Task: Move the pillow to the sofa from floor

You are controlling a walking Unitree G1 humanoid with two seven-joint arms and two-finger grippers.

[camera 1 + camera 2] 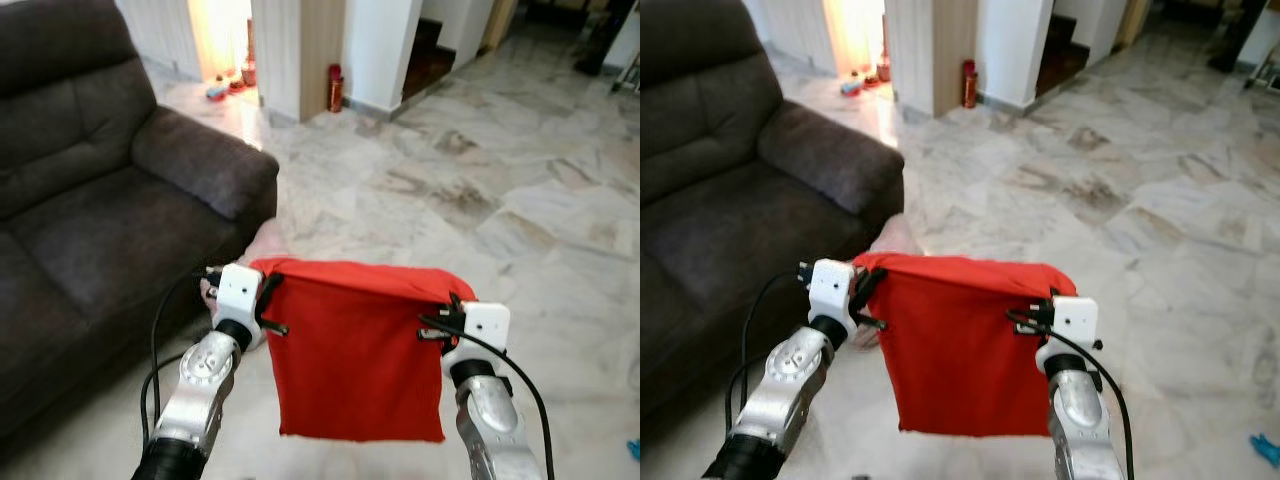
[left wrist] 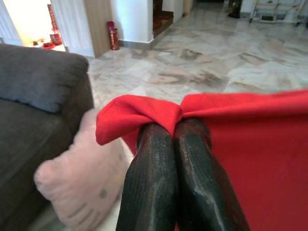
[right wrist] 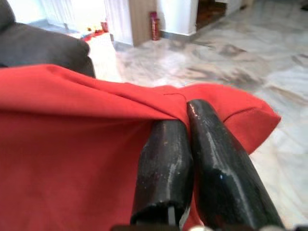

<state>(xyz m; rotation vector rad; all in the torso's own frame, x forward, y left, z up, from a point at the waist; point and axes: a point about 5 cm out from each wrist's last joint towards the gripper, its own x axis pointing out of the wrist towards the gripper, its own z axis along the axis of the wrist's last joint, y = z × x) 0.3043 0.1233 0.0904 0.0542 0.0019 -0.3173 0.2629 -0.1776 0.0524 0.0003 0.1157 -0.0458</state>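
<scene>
Holding the red pillow mid-air at lower centre, your left claw and right claw each pinch a top corner. You're in the carry step; next, swing it left over the sofa seat and release.

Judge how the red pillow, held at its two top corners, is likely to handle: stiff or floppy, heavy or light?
Probably floppy: the red pillow hangs flat like cloth and bunches at the left hand. Likely light: pinches by it and the right hand hold it.
</scene>
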